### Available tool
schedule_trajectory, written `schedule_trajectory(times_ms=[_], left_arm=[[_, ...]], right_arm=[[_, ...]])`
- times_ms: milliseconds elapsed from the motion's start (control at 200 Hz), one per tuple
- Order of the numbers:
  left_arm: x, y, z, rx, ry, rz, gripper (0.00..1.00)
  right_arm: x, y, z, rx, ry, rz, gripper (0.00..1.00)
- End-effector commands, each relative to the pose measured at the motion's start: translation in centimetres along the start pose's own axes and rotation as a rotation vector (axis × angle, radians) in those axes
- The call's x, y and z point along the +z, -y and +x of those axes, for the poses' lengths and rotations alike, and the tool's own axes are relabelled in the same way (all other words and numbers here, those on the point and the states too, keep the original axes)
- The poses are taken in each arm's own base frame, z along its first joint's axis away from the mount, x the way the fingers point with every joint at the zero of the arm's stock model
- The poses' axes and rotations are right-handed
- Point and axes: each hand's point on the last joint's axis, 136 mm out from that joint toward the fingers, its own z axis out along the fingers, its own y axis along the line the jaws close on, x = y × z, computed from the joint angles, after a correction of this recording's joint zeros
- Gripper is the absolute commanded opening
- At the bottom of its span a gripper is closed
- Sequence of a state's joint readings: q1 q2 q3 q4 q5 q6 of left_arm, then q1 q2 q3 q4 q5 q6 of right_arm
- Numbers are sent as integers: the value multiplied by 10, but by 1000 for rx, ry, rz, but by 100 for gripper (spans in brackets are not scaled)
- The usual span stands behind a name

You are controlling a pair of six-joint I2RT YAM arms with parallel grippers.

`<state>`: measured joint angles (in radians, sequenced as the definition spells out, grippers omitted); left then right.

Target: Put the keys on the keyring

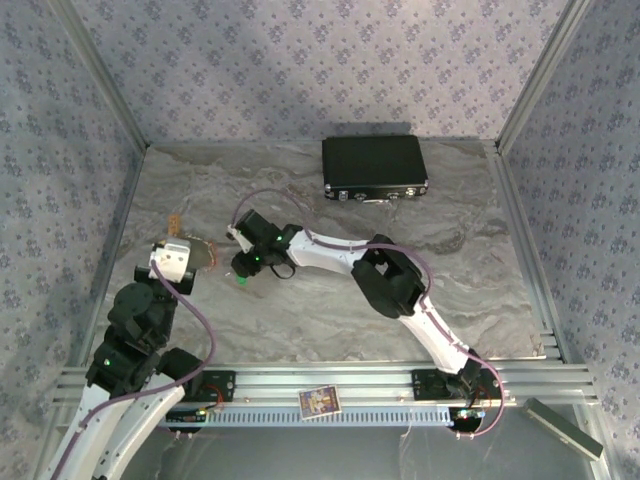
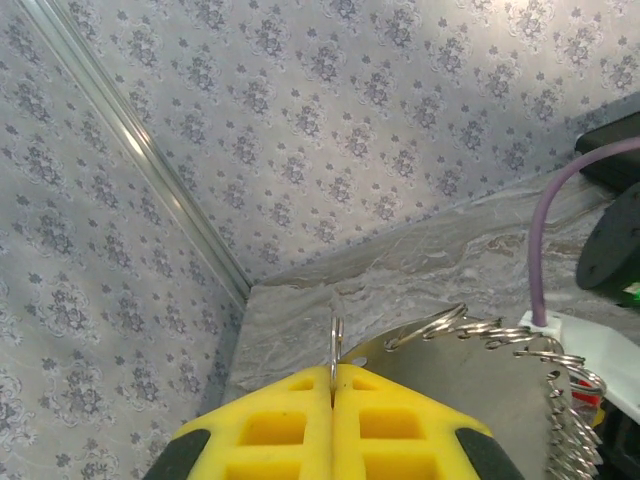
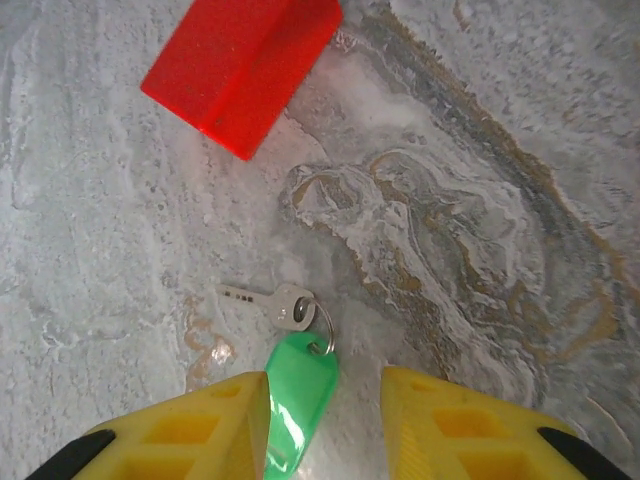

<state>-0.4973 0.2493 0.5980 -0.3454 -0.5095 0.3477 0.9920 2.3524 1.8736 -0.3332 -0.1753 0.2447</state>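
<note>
My left gripper (image 2: 333,372) is shut on the thin silvery keyring (image 2: 336,335), which stands edge-on out of the yellow fingers; a chain of small wire loops (image 2: 505,328) curves off to the right of it. From above, the left gripper (image 1: 182,256) sits at the table's left. One of the keys, a small silver key (image 3: 262,300) on a green plastic tag (image 3: 300,385), lies flat on the table. My right gripper (image 3: 325,385) is open over it, the tag between the fingers against the left one. The green tag (image 1: 240,280) shows below the right gripper (image 1: 244,268).
A red block (image 3: 240,70) lies on the marble table beyond the key. A black rectangular case (image 1: 375,167) stands at the back. The patterned left wall and its metal corner post (image 2: 150,160) are close to the left gripper. A small card (image 1: 320,402) rests on the front rail.
</note>
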Motion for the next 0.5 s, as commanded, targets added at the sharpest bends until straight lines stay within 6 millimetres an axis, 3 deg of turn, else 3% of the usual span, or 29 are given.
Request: schedule_trajectory(times_ms=[0, 495], left_arm=[[-2, -1, -7, -29, 39, 1, 0], [1, 5, -5, -24, 41, 24, 0]], right_arm=[[10, -2, 11, 55, -77, -33, 35], [30, -4, 10, 70, -91, -73, 32]])
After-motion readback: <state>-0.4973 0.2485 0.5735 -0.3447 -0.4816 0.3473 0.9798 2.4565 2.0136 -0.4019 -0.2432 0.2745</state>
